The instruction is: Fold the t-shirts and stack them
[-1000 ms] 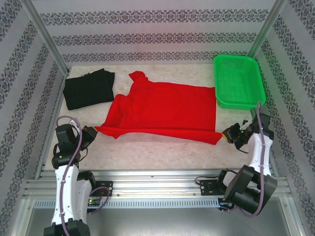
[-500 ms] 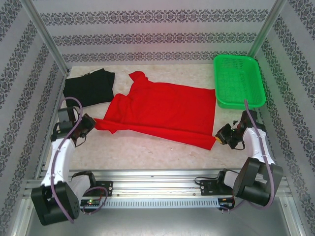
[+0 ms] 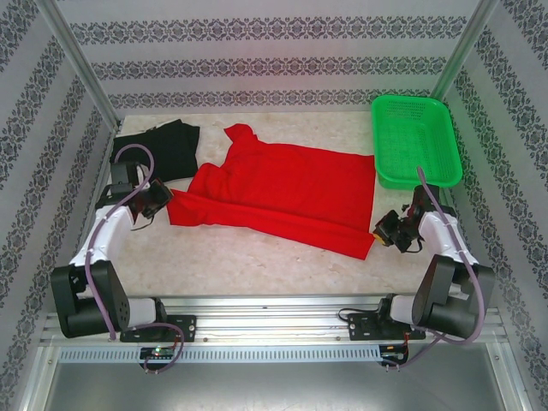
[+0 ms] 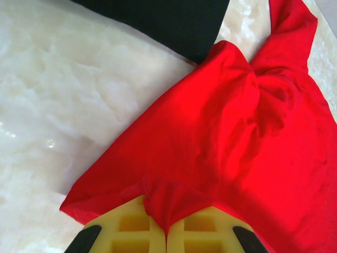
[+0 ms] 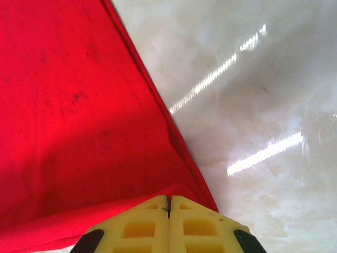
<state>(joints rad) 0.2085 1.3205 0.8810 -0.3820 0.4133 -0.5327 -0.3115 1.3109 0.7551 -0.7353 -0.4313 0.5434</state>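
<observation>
Red t-shirt (image 3: 291, 193) pinched by left fingers (image 4: 129, 229), right fingers (image 5: 142, 226).

The left arm (image 3: 101, 235) and right arm (image 3: 445, 229) have white links between bulky black joints; a greyish-purple cable loops along each; the left gripper (image 4: 166, 227) and right gripper (image 5: 168, 203) have yellow, square-recessed fingers.

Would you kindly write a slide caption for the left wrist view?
Left claw shut on a bunched edge of the red t-shirt, black t-shirt beyond.
</observation>
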